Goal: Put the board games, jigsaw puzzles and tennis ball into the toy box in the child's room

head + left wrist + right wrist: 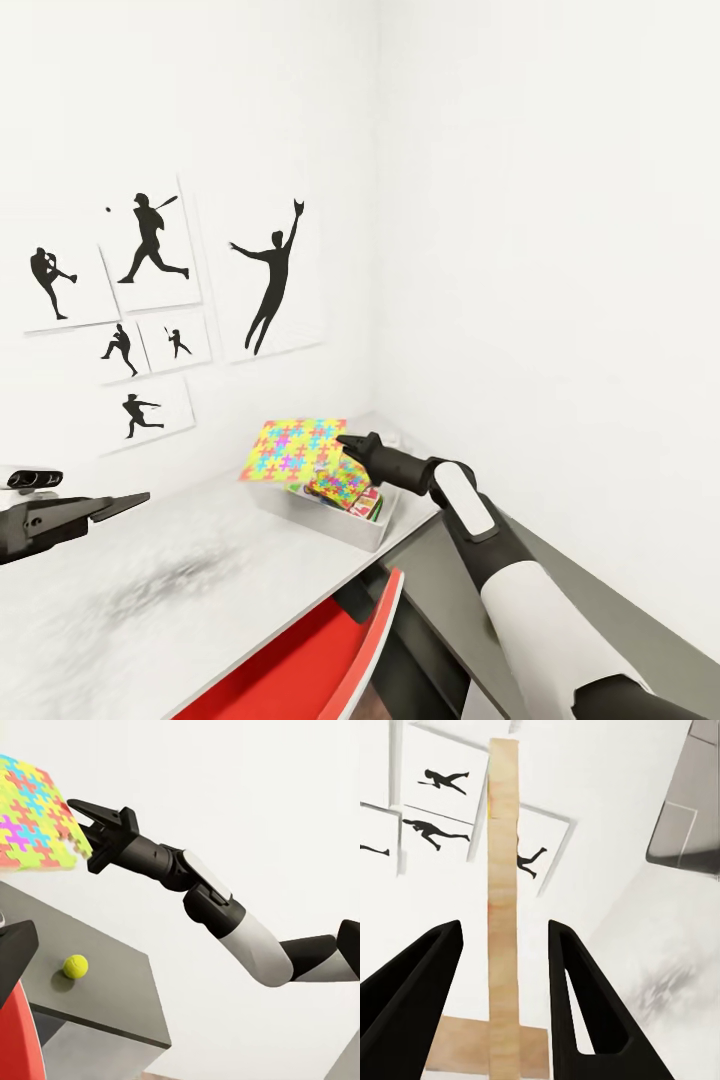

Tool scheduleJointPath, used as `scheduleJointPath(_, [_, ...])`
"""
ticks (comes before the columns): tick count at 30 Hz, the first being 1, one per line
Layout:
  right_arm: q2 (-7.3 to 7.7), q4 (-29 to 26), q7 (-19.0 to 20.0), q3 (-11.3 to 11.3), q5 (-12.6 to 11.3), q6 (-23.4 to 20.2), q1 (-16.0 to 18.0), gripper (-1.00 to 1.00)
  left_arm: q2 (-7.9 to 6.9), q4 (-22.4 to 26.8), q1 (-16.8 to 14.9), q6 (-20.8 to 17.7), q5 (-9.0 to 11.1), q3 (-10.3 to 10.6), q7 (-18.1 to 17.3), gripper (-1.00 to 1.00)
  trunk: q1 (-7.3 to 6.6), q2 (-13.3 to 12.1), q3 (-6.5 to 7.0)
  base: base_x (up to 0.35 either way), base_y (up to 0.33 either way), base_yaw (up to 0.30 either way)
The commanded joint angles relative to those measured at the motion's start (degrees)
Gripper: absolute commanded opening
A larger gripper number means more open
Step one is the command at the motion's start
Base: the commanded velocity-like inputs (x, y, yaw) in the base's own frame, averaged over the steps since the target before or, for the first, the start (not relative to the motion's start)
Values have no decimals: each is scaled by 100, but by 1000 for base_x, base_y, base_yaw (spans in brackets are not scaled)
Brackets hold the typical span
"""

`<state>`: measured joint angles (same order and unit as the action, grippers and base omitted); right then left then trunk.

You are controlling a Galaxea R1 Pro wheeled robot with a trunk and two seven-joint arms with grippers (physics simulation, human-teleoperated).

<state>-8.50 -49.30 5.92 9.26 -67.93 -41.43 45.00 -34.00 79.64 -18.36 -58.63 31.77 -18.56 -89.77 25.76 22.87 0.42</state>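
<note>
A jigsaw puzzle (293,449) of yellow, pink, blue and green pieces hangs tilted over the toy box (322,513) at the table's (150,600) far corner. My right gripper (345,441) is open, its fingers straddling the sheet's near edge. In the right wrist view the puzzle's tan edge (502,907) runs between the two fingers (585,1005) with a gap on each side. A second jigsaw puzzle (340,482) and a board game (368,504) lie in the box. The tennis ball (75,966) rests on the dark grey table section (105,997). My left gripper (135,500) hovers over the table's left part.
A red chair (310,650) is tucked under the table's front edge, just below the toy box. White walls meet behind the box, with black athlete pictures (270,275) on the left wall. The dark grey table section (610,630) runs along the right wall under my right arm.
</note>
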Motion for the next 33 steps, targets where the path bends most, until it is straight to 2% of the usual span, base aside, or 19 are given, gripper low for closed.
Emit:
scheduleJointPath(1, [12,1,33,-14,26,-10,2,-100,-1,-1,-1,-61,-4,1,-23,100,2,4,-3,0,0,0])
scheduleJointPath(12, [66,-8,40,-58,33,26,8,-100,-1,-1,-1,-61,-4,1,-23,100,2,4,-3,0,0,0])
scheduleJointPath(17, [108,-9,55,-57,27,289,8,-100,-1,-1,-1,-61,-4,1,-23,100,2,4,-3,0,0,0])
scheduleJointPath(33, [135,28,50,-49,49,572,36,-100,-1,-1,-1,-61,-4,1,-23,100,2,4,-3,0,0,0])
